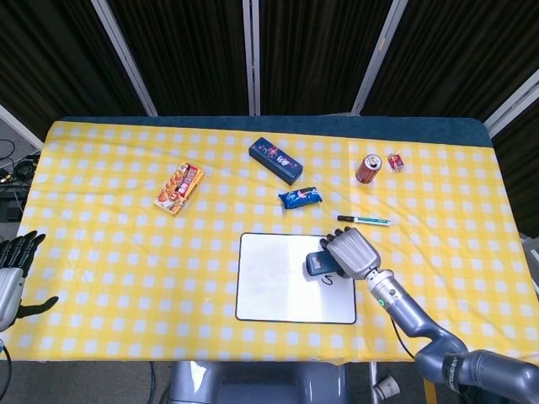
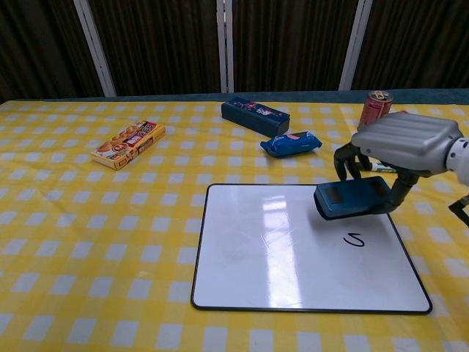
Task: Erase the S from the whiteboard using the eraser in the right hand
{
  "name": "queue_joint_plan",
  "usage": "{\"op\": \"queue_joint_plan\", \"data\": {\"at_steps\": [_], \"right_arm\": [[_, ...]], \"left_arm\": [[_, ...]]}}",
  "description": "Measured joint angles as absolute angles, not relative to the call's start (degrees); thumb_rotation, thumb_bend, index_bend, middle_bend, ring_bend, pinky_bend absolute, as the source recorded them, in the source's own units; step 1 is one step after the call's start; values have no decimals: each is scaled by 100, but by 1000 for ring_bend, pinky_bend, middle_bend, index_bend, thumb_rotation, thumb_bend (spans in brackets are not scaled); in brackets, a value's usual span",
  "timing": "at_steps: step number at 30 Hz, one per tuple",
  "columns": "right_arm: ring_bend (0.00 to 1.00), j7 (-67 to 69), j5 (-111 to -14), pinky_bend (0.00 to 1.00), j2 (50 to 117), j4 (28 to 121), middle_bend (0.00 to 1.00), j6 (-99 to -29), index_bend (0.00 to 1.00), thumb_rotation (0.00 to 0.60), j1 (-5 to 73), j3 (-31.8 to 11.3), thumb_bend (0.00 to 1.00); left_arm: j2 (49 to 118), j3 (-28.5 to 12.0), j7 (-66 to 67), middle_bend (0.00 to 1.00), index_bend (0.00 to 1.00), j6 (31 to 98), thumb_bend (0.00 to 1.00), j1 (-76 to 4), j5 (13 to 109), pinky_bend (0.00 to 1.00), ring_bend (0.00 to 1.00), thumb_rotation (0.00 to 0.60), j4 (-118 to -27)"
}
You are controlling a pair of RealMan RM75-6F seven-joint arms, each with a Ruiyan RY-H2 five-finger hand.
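A white whiteboard (image 1: 269, 290) (image 2: 278, 257) with a black rim lies flat near the table's front edge. A small black S (image 1: 328, 281) (image 2: 354, 240) is written near its right side. My right hand (image 1: 352, 252) (image 2: 401, 144) grips a dark blue eraser (image 1: 320, 263) (image 2: 352, 199) from above and holds it over the board, just above and left of the S. The eraser hangs clear of the S. My left hand (image 1: 13, 273) shows only in the head view, at the far left over the table edge, holding nothing, fingers apart.
Behind the board lie a marker pen (image 1: 364, 220), a blue snack packet (image 1: 301, 198) (image 2: 291, 143), a dark blue box (image 1: 275, 159) (image 2: 255, 116) and an orange biscuit box (image 1: 179, 188) (image 2: 128, 144). A red can (image 1: 369, 168) (image 2: 374, 110) and a small red packet (image 1: 394, 161) stand at the back right.
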State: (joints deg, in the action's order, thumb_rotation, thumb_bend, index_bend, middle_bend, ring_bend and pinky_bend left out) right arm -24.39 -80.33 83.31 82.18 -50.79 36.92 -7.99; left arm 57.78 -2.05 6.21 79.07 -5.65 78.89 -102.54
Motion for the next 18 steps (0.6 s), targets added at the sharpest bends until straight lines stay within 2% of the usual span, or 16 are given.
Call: {"op": "queue_joint_plan", "data": {"at_steps": [12, 18], "right_arm": [[475, -2928, -7475, 526, 8589, 8115, 573, -4842, 517, 600, 3800, -585, 572], [510, -3039, -7356, 526, 8565, 8282, 581, -4746, 528, 600, 3774, -358, 673]], "left_arm": [[5783, -159, 662, 0, 0, 7879, 0, -597, 7978, 0, 0, 600, -10203], [5808, -134, 676, 0, 0, 7870, 0, -613, 8029, 0, 0, 600, -10202]]}}
